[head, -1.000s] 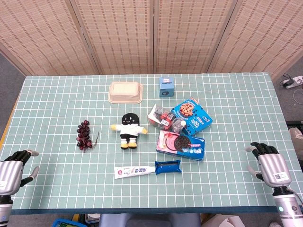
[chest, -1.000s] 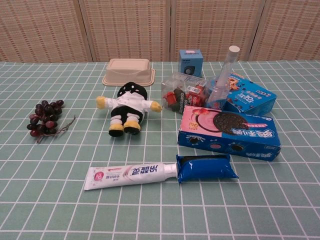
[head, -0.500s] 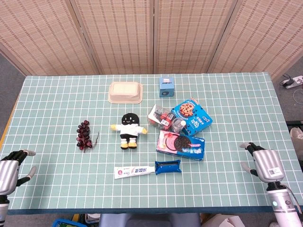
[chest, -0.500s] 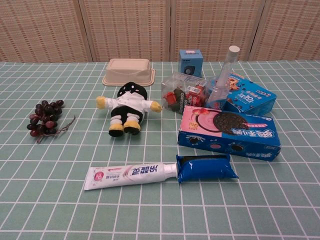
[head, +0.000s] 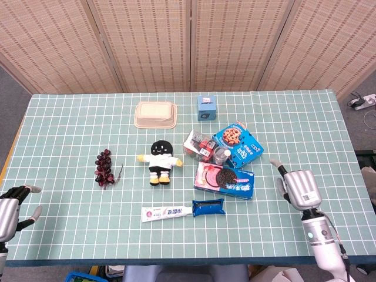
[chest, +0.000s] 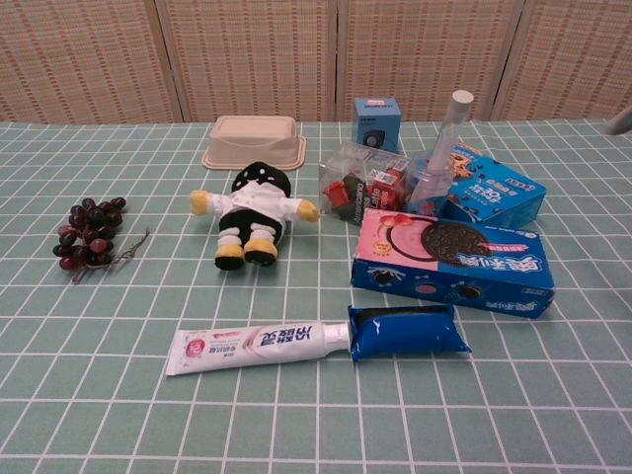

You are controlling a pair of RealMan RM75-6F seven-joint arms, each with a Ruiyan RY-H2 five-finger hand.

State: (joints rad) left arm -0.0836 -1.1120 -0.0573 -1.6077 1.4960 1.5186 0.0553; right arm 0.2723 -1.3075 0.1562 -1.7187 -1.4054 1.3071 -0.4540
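At the lower left edge of the frame the left hand [head: 8, 208] hangs empty, fingers apart. Right of it lie one bunch of grapes [head: 104, 167], one plush doll [head: 158, 161] and one toothpaste tube [head: 183, 210]. The cookie box [head: 225, 180] sits at centre right, its long axis running left to right, slightly downward. Near its right end, the right hand [head: 299, 187] hovers empty with fingers spread.

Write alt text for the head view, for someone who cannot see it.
An empty silver robot right hand hovers, fingers apart, beside a blue cardboard cookie box on a green checked table. Nearby lie a black-and-white plush doll, dark plastic grapes and a white toothpaste tube; the left hand waits at the edge.
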